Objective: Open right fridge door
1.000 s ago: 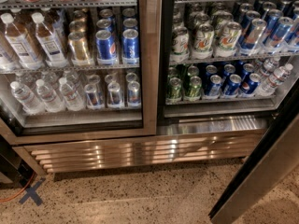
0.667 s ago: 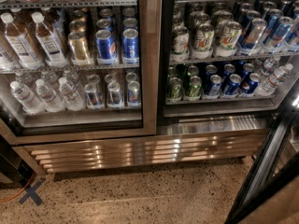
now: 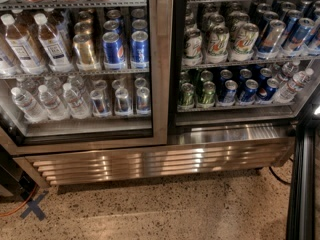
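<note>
Right fridge door (image 3: 304, 184), four o'clock, stands open: heavy, rigid, glass-paned; grasp the frame edge. Gripper out of view; state indeterminable.

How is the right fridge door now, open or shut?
Open. The right fridge door stands swung out at the right edge, and its shelves are uncovered. The gripper is not in view.

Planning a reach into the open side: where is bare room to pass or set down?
The end effector is out of view. Free: the steel sill under the lower can shelf, and the floor between the grille and the open right fridge door. Both right-hand shelves are packed with cans.
</note>
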You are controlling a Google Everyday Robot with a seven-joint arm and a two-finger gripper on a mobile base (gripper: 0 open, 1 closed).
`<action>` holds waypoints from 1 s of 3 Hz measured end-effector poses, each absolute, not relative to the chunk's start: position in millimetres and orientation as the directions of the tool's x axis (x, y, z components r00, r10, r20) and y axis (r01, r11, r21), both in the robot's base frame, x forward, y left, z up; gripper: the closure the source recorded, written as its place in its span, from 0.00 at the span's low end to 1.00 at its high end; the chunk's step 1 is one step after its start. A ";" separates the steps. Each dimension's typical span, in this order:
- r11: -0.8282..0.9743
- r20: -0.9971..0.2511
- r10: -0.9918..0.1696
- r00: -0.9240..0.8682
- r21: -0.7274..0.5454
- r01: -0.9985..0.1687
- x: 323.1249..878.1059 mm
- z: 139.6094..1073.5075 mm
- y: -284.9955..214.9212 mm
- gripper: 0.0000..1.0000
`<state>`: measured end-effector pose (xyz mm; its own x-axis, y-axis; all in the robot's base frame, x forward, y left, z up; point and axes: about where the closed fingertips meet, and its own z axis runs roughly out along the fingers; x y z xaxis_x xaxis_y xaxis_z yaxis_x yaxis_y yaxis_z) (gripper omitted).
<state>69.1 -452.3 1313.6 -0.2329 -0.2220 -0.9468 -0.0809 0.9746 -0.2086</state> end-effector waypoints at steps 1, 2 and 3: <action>0.975 -0.947 -0.221 -0.232 -0.211 -0.066 64.2 1314.9 -453.7 0.00; 0.972 -0.953 -0.234 -0.192 -0.225 -0.072 70.4 1326.5 -449.6 0.00; 0.972 -0.953 -0.234 -0.192 -0.225 -0.072 70.4 1326.5 -449.6 0.00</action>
